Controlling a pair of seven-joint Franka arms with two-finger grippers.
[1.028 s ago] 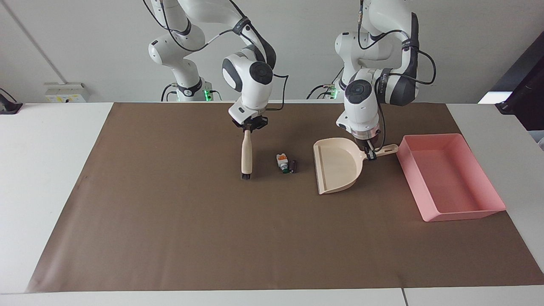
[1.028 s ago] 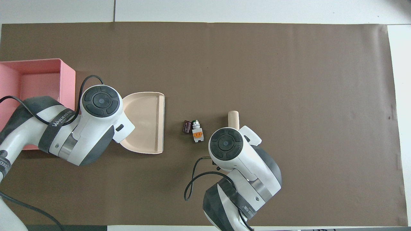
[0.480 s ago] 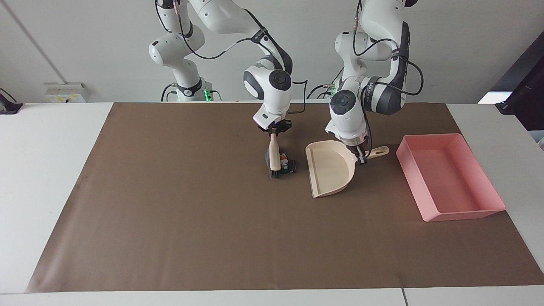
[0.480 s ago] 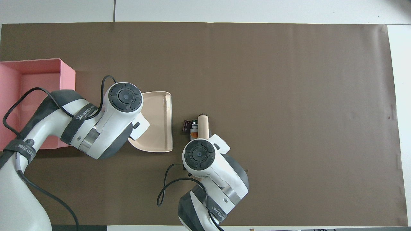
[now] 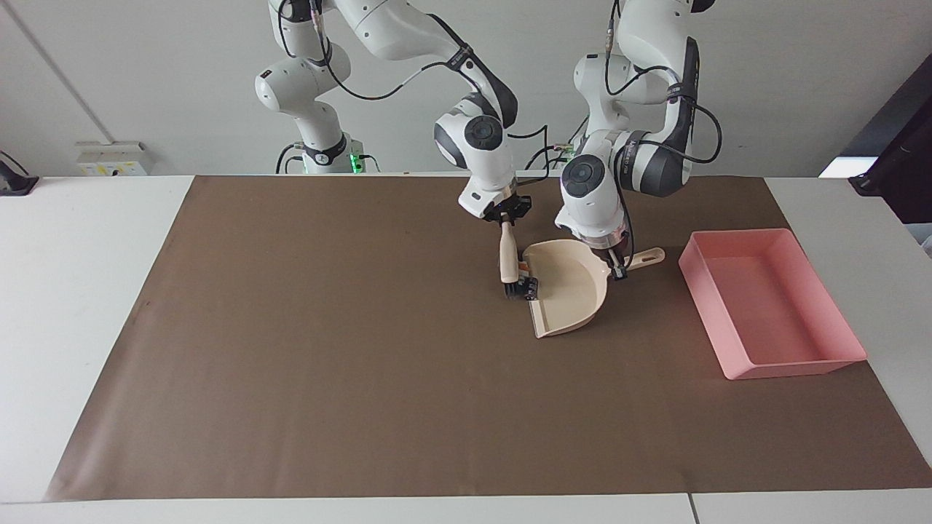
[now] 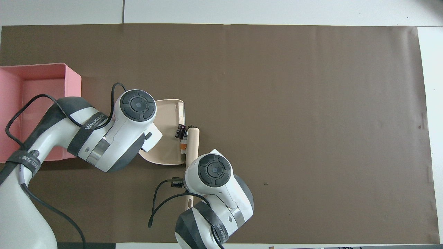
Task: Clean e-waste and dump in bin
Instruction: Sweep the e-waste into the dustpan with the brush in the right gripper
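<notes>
The cream dustpan (image 6: 168, 138) lies on the brown mat (image 6: 294, 103) with its open lip facing the right arm's end of the bench. At that lip sits the e-waste (image 6: 181, 135), a dark cylinder and a white-and-orange part, just inside the edge. The brush (image 6: 192, 143) stands touching them. The pink bin (image 6: 73, 83) lies beside the dustpan, toward the left arm's end. Both claws are hidden under the wrists.

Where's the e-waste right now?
The e-waste sits at the dustpan's open lip, pressed there by the brush; in the overhead view it is just inside the lip.
</notes>
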